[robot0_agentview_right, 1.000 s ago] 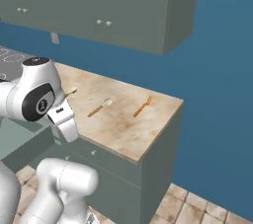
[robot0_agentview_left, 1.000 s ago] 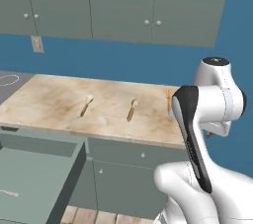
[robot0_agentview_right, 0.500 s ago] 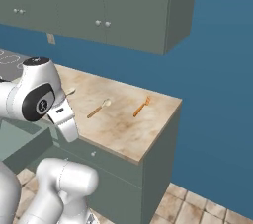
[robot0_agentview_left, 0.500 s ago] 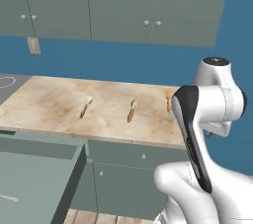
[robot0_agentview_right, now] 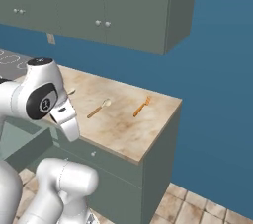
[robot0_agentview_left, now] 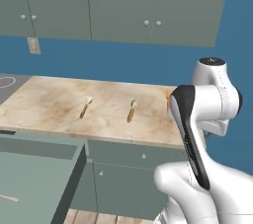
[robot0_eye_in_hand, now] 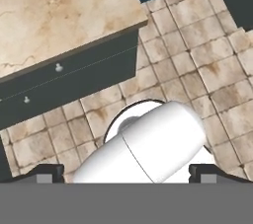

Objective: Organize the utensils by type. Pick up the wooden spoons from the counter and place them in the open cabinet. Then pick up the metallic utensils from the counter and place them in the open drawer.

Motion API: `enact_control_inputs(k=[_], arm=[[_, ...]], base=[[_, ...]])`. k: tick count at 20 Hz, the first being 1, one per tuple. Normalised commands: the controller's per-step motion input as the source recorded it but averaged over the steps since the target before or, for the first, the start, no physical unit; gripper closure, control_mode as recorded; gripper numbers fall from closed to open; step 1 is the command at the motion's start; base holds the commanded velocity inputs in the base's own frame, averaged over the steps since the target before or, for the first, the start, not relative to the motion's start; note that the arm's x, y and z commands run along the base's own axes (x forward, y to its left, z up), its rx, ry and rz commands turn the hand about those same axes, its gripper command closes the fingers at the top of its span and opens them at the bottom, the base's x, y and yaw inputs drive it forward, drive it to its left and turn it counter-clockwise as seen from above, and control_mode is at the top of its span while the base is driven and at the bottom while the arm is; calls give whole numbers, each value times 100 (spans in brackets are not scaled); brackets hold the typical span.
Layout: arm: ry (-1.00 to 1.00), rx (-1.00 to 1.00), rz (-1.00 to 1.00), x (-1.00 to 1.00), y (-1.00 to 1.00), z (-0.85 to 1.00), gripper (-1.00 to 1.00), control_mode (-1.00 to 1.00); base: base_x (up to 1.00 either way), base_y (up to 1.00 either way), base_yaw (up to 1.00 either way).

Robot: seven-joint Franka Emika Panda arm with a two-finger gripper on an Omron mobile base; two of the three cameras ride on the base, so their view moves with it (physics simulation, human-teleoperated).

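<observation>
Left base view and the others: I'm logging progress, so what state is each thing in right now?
Wooden spoons: lying on the counter, apart, untouched.
Orange utensil: lying near the counter's end.
Drawer: open, a thin utensil inside.
Upper cabinets: doors shut.
Gripper: open, holding nothing.

Two wooden spoons (robot0_agentview_left: pixel 86 107) (robot0_agentview_left: pixel 131 110), one orange utensil (robot0_agentview_right: pixel 142 106), on counter; one drawer (robot0_agentview_left: pixel 34 181) below.
</observation>
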Motion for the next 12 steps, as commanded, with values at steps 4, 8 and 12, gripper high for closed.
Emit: enact_control_inputs(k=[4,8,12], arm=[[6,0,1,5,0,-17,-100,-100],[5,1,8,38,-16,-38,-100,-100],[0,-3,16,32,-4,-38,-100,-100]], base=[[0,0,0],[0,0,0],[0,0,0]])
